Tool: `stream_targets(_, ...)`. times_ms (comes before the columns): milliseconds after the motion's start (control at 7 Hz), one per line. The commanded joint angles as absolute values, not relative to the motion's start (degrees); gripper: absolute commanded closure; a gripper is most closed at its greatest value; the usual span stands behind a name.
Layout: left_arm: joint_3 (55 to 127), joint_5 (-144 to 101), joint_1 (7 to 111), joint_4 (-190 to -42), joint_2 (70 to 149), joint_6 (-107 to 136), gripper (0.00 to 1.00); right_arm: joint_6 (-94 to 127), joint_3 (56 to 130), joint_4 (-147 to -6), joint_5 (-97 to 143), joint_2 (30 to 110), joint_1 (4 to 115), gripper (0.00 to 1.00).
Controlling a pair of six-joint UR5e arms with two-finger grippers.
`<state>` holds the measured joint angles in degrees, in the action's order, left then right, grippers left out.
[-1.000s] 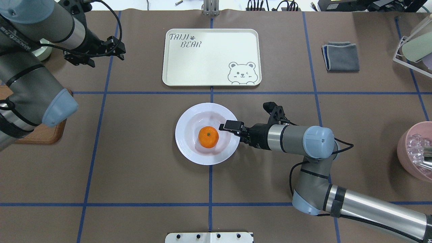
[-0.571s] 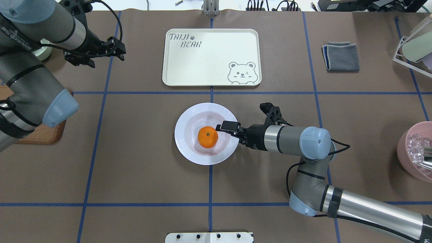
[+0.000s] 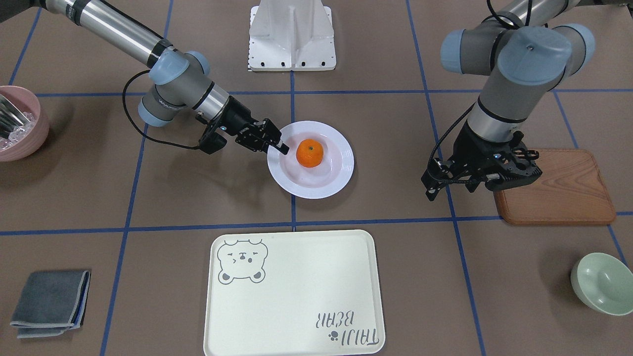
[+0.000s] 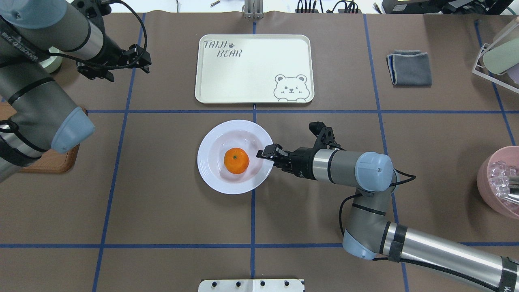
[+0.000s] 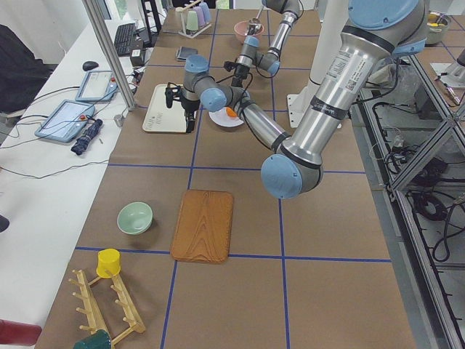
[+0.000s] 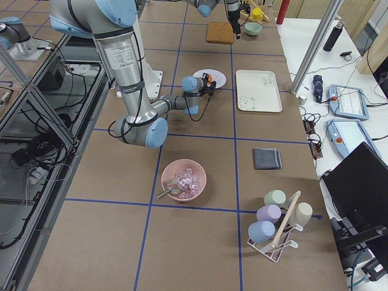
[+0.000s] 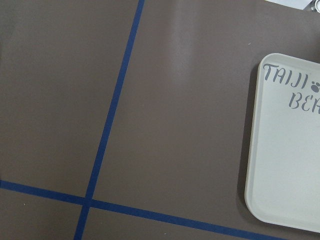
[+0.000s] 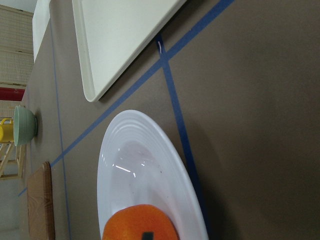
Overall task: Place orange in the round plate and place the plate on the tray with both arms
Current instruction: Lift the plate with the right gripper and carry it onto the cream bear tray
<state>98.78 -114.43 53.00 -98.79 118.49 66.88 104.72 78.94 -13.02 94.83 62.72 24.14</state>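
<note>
The plate (image 4: 209, 174) has slid toward my left, the orange (image 4: 236, 160) riding inside, my right jaws closing at its rim. It sits mid-desk (image 4: 162, 211), short of the tray (image 4: 251, 69) by the far edge. My left jaws hang released.

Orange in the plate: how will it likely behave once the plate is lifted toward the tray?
The orange is round and sits unheld, so it will probably roll if the plate tilts. The plate's deep well should likely keep it in. It looks small beside the plate, so it probably adds little weight.
</note>
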Motion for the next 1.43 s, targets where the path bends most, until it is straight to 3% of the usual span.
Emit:
stream_targets(0,98.7,-114.43,53.17,-98.7,118.39,66.8,0.02,106.26,79.19,-13.01,93.17,61.7,24.26,1.0)
stream_targets(429,101.77,-115.84,58.86,-85.45,117.78,50.76,0.02,109.33,79.71,-13.01,92.73,59.94,26.71,1.0)
stream_targets(1000,101.69,-115.93,64.22,-86.22,107.51,34.25,0.02,113.29,81.39,-13.27,86.78,59.68,34.87,1.0)
stream_targets(1286,101.08,-115.93,65.21,-86.22,107.4,32.87,0.02,114.86,72.13,-13.71,83.42,53.65,36.29,1.0)
